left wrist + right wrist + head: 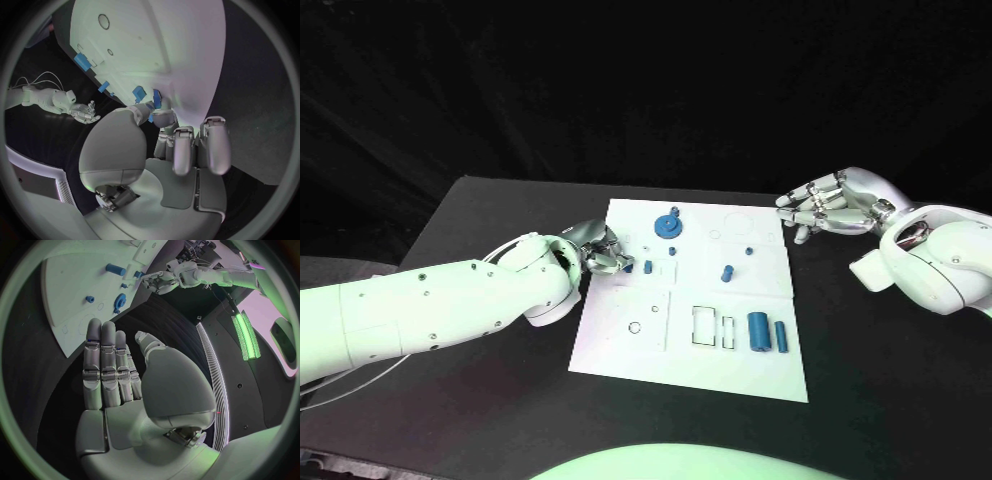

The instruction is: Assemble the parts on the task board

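Observation:
The white task board (625,350) lies in the middle of the black table. My left hand (603,250) is at the board's left edge, and its thumb and a finger pinch a small blue part (156,99). A second small part (648,266) lies just beside the fingertips. A blue gear (668,226) stands near the board's far edge, also seen as the gear (120,300). Two blue cylinders (757,330) lie at the near right. My right hand (826,210) hovers past the board's far right corner, fingers straight, holding nothing (109,365).
Small blue pegs (727,272) sit mid-board, with outlined slots (704,325) left of the cylinders. Bare black table (488,210) surrounds the board on all sides. My left hand (159,282) shows far off in the right wrist view.

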Robot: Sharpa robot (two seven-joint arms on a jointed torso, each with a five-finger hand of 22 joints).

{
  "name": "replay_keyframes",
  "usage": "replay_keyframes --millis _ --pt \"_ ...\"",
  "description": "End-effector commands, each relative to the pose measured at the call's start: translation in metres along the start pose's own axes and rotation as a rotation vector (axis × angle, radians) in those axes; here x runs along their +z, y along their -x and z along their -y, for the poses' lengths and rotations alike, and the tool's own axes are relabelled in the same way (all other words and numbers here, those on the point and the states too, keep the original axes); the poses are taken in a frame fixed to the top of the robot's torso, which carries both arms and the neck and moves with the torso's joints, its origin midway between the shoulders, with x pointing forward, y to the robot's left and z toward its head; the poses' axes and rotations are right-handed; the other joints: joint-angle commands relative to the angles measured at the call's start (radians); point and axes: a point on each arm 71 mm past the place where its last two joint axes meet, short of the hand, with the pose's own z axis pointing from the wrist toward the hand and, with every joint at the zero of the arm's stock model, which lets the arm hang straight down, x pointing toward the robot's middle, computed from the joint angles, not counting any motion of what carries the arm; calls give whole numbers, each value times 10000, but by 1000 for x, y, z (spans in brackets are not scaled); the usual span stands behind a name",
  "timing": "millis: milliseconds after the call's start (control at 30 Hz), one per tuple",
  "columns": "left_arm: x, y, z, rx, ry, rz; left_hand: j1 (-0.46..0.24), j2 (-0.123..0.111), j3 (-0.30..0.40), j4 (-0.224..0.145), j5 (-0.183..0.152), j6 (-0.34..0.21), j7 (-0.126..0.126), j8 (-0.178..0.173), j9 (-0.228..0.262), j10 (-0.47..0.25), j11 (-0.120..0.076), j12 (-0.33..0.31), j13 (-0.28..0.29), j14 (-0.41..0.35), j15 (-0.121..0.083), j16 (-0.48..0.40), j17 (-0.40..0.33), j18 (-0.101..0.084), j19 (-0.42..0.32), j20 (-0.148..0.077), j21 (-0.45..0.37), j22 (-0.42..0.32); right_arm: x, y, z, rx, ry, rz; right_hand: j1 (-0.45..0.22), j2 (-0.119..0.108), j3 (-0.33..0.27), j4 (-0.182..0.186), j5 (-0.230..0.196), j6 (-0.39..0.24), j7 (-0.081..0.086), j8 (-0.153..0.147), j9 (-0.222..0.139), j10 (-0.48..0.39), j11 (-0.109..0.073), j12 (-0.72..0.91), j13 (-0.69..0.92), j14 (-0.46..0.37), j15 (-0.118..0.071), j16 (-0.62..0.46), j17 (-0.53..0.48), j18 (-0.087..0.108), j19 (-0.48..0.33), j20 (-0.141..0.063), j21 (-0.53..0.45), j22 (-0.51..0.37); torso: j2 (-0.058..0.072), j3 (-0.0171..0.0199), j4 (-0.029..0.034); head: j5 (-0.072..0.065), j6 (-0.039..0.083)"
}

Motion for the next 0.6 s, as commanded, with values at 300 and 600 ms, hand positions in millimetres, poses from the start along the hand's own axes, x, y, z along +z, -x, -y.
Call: replay_keyframes --millis 300,600 --pt "-1 -7 0 362 76 -605 2 -259 1276 -1404 47 189 -135 -133 -140 82 -58 91 42 1036 -116 49 2523 -96 258 -113 16 838 0 0 0 -62 88 18 -85 16 0 78 45 -62 24 43 17 -65 -2 52 13 -56 10 -50 15 -26 4 46 -50 -17 -5 -2 -1 6 -4" --pt "-1 -7 -1 331 160 -641 -145 -365 1028 -1248 49 328 -233 -298 -346 39 -122 40 3 1036 -166 48 2521 -92 250 -153 2 826 0 0 0 -63 84 29 -97 21 -2 88 55 -64 26 44 18 -68 0 52 18 -58 12 -53 20 -27 4 46 -51 -20 2 -1 1 -8 12"
